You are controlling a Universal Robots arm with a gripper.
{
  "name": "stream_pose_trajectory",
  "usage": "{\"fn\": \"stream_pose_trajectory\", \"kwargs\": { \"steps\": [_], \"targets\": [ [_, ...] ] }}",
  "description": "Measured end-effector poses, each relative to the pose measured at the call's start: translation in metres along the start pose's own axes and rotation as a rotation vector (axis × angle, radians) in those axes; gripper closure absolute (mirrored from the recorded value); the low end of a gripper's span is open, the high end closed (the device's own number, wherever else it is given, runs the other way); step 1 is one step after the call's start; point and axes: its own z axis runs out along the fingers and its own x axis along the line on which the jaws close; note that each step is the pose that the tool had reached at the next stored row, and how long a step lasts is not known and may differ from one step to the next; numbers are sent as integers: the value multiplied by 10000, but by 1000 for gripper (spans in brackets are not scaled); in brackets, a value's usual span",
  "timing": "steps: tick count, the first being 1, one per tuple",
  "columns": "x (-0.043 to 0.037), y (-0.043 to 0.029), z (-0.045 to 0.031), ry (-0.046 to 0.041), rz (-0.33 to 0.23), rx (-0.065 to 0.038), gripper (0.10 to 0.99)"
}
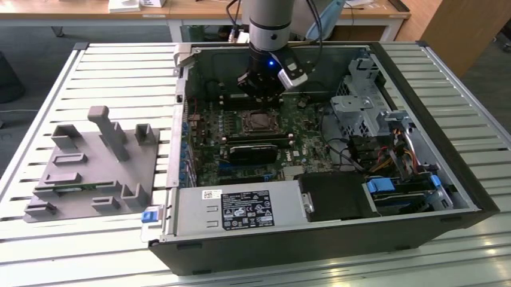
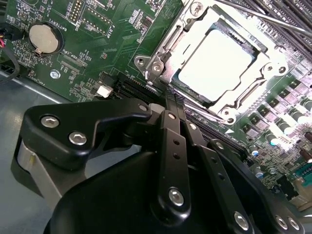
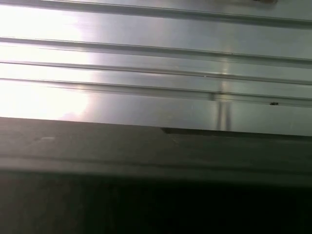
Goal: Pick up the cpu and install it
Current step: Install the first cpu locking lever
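Note:
The cpu (image 2: 214, 63), a flat square chip with a shiny silver top, lies inside the metal-framed socket (image 2: 156, 66) on the green motherboard (image 2: 97, 53). In the second wrist view my gripper (image 2: 171, 100) hangs just off the socket's edge. Its two thin black fingers (image 2: 168, 126) are pressed together with nothing between them. In the exterior view the gripper (image 1: 259, 98) hovers inside the open computer case (image 1: 447, 179), a little behind the socket (image 1: 257, 121).
A grey plastic fixture (image 1: 88, 167) with upright posts sits on the slatted metal table (image 1: 48, 89) at the exterior view's left. Inside the case are a labelled power supply (image 1: 236, 209), drive cages (image 1: 359, 107) and cables (image 1: 383, 158). A coin battery (image 2: 44, 39) sits on the board.

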Motion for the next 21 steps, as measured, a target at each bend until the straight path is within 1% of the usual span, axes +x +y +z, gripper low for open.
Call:
{"fn": "stream_pose_trajectory", "kwargs": {
  "steps": [6,13,19,21],
  "targets": [
    [0,-1,5,10,-3,164,980],
    [0,-1,19,16,-7,305,980],
    [1,-1,39,21,-7,325,980],
    [1,-3,44,20,-6,287,980]
  ]
}}
